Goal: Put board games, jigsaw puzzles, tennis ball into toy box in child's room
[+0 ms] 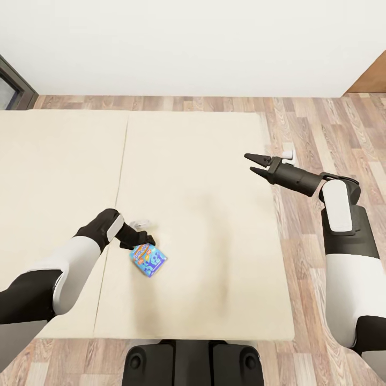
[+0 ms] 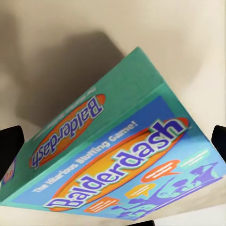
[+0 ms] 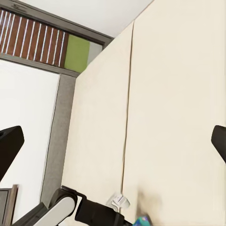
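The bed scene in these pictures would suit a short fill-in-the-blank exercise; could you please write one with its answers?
1. The word printed on the blue game box is ____.
2. The box is at the tip of the robot's ____ gripper.
3. The right gripper hangs over the bed with its jaws ____.
4. The floor beside the bed is made of ____ planks.

Missing words: Balderdash; left; open; wood
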Robot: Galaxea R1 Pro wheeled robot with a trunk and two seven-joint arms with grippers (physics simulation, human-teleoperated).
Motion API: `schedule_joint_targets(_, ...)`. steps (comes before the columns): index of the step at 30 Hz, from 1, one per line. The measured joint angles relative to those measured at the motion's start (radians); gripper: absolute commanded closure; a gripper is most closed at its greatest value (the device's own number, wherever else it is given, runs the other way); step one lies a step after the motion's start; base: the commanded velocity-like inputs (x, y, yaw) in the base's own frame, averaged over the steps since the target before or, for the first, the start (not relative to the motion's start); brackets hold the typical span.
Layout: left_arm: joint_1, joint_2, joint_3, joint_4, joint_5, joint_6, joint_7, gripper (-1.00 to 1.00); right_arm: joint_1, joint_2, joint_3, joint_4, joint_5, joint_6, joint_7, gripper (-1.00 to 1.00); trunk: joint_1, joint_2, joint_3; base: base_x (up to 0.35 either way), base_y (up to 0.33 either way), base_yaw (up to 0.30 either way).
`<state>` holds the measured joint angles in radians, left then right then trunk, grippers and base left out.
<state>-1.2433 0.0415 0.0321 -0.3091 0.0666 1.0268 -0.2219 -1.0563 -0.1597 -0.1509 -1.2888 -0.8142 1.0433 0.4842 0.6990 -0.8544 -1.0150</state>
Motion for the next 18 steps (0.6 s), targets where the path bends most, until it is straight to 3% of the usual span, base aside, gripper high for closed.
schedule_joint_targets(18,0.001,0.0,0.0,0.0,0.001,0.0,0.0,-1.0,0.0,0.0,0.0,0.0,0.0,0.0,0.0,-1.0,0.0,0.0,0.0,-0.001,-0.001,0.0)
